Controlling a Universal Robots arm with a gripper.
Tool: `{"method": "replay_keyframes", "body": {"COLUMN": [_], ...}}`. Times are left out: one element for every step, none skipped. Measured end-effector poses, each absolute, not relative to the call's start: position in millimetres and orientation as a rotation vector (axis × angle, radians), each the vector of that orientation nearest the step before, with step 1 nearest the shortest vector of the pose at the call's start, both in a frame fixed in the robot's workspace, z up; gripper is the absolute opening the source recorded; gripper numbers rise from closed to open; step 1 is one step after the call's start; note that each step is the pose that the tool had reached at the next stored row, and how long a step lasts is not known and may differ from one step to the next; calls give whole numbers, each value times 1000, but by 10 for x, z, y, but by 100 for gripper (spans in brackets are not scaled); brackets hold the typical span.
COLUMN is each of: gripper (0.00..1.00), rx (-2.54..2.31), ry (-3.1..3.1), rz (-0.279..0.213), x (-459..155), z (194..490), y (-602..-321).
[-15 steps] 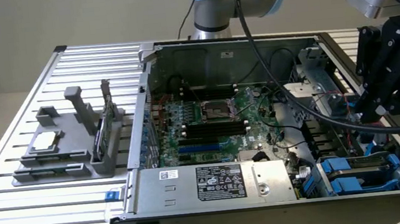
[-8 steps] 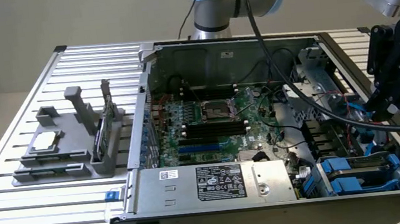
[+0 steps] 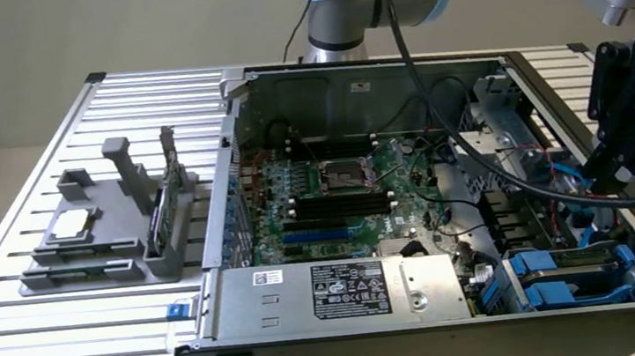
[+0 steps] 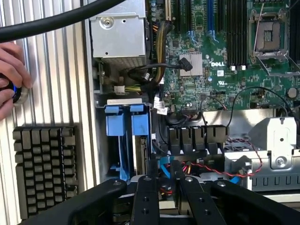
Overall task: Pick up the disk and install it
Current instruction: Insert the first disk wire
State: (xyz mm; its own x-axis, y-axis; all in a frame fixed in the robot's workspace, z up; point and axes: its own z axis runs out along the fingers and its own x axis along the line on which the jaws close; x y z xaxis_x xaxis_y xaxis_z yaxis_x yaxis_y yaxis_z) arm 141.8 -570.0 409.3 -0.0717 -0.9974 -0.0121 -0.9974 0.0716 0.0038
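The disk (image 3: 566, 270) lies in the drive bay at the near corner of the open computer case on the exterior view's right, its blue side rails showing. In the wrist view the disk (image 4: 123, 125) shows its blue rail tabs, set edge-on in the bay beside the case wall. My black gripper (image 3: 621, 165) hangs above the case's rim on the exterior view's right, a little way above and behind the bay. The gripper (image 4: 164, 187) has its fingers (image 4: 145, 197) a narrow gap apart, with only cables seen through the gap. It most likely has something caught between them.
The grey power-supply box (image 3: 329, 292) fills the case's near side, with the motherboard (image 3: 331, 190) behind it. A grey fixture (image 3: 101, 249) on the slatted table holds a small silver chip (image 3: 70, 223). A person's hand (image 4: 10, 75) rests beside a black keypad (image 4: 44, 164). A thick black cable (image 3: 493, 159) crosses the case.
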Motion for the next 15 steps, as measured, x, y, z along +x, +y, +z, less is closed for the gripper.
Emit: {"method": "replay_keyframes", "body": {"gripper": [25,25,25,25,25,25,25,25,25,25,25,25,25,25,25], "rx": [-2120,-2103,-2085,-2065,-2045,-2026,-2006,-1986,-1965,-1945,-1924,-1903,-1882,-1861,-1840], "ry": [2310,2325,2341,2358,2375,2391,2407,2423,2439,2455,2471,2486,2502,2517,2532], "rz": [17,18,18,18,18,19,19,19,20,20,21,21,22,22,23], "x": [1418,1419,1419,1419,1419,1418,1419,1419,1418,1418,1418,1419,1418,1418,1418], "z": [4087,4081,4076,4069,4063,4056,4050,4043,4036,4029,4022,4015,4008,4001,3994], "y": [-5700,-5700,-5700,-5700,-5700,-5700,-5700,-5700,-5700,-5700,-5700,-5700,-5700,-5700,-5700]}}
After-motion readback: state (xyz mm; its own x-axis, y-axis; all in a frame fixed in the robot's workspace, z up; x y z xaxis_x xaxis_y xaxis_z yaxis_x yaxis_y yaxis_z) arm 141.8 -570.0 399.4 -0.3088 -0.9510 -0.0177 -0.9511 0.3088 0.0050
